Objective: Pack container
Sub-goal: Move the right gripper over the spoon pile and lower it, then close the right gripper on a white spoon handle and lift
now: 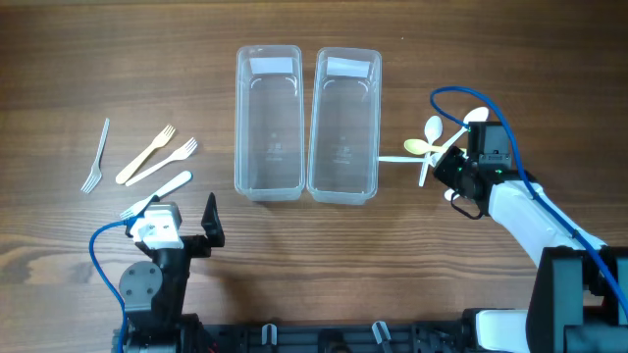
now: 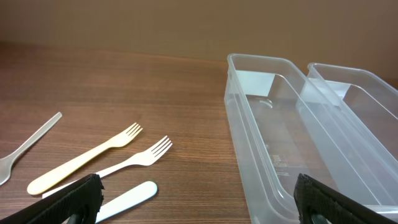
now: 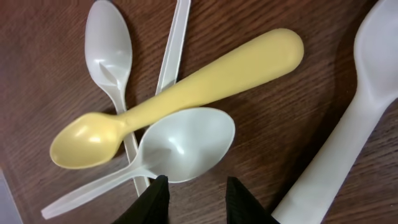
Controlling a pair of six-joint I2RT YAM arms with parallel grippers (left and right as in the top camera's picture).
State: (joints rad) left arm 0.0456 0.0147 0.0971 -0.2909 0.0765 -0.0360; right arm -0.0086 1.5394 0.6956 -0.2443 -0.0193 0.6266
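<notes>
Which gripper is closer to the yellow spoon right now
Right. The right gripper hovers just beside the yellow spoon in the spoon pile; the left gripper sits across the table by the forks.

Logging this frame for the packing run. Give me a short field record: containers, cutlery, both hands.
containers: two clear tubs side by side, left tub, right tub, both empty
forks: four left of the tubs, incl. yellow fork, clear fork
spoons: pile right of the tubs, yellow spoon lying across white spoons
left hand: open, holding nothing, near the forks
right hand: partly open, low over the spoons, nothing gripped
packed: nothing yet
</notes>
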